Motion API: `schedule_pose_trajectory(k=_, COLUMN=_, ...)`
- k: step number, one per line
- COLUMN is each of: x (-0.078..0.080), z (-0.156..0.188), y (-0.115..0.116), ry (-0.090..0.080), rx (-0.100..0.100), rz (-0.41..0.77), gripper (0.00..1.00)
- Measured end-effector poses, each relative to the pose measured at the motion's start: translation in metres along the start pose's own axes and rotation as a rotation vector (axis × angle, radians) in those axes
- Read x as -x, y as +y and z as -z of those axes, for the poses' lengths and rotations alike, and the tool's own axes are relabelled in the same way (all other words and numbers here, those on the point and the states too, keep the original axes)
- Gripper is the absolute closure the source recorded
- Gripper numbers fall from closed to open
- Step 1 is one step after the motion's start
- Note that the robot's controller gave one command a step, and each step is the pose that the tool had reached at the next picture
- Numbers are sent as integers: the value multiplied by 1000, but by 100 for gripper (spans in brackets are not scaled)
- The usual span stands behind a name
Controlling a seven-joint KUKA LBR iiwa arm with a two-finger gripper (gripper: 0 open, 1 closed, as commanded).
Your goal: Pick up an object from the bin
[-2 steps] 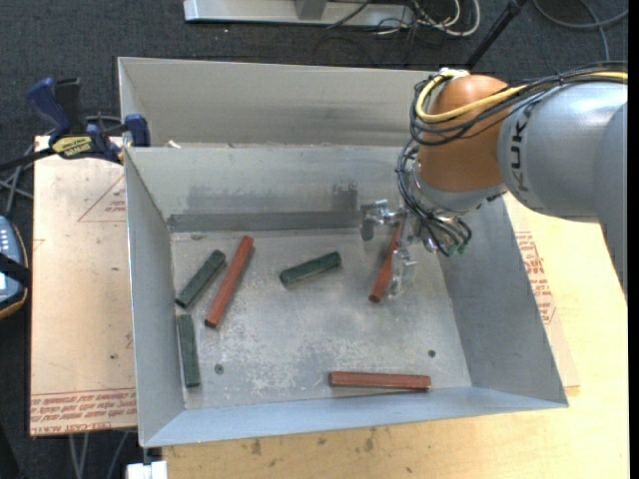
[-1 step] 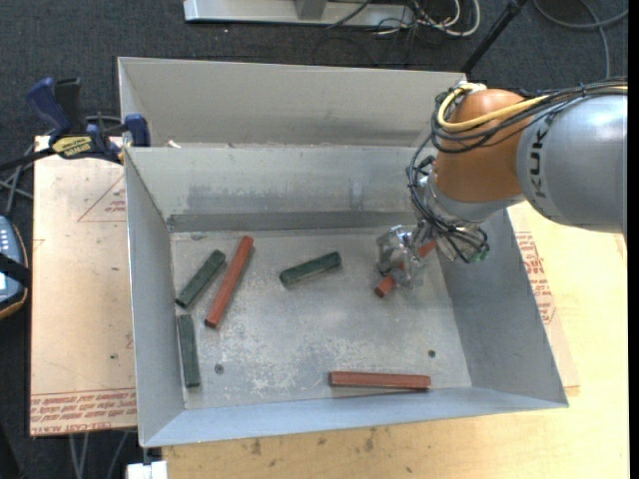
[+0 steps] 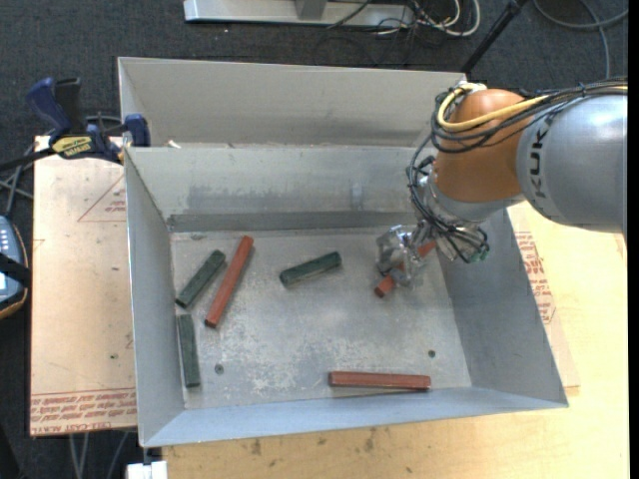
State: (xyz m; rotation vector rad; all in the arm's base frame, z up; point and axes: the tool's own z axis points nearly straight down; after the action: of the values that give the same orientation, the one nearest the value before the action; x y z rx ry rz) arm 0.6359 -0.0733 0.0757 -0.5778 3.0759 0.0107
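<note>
Red sticks number three and green sticks three in the grey bin (image 3: 300, 183). Lying flat are the upper-left green stick (image 3: 200, 278), lower-left green stick (image 3: 187, 349), middle green stick (image 3: 311, 268), left red stick (image 3: 229, 281) and front red stick (image 3: 379, 379). The third red stick (image 3: 384, 287), right of centre, is tilted and half hidden by the fingers (image 3: 397, 263) closed round its middle. The arm (image 3: 559, 168) reaches in from the right, wrist bent downward.
</note>
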Motion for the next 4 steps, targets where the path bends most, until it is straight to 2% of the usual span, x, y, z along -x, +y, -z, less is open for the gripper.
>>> schedule_pose_trajectory(k=1, x=2, z=100, y=-9, ry=8, rx=-5, rz=-20, gripper=100)
schedule_pose_trajectory(k=2, x=2, z=100, y=-10, ry=9, rx=-5, rz=-21, gripper=0)
schedule_pose_trajectory(k=3, x=2, z=100, y=-10, ry=9, rx=-4, rz=-21, gripper=0)
schedule_pose_trajectory(k=4, x=-19, z=55, y=-19, ry=5, rx=-6, rz=50, gripper=0)
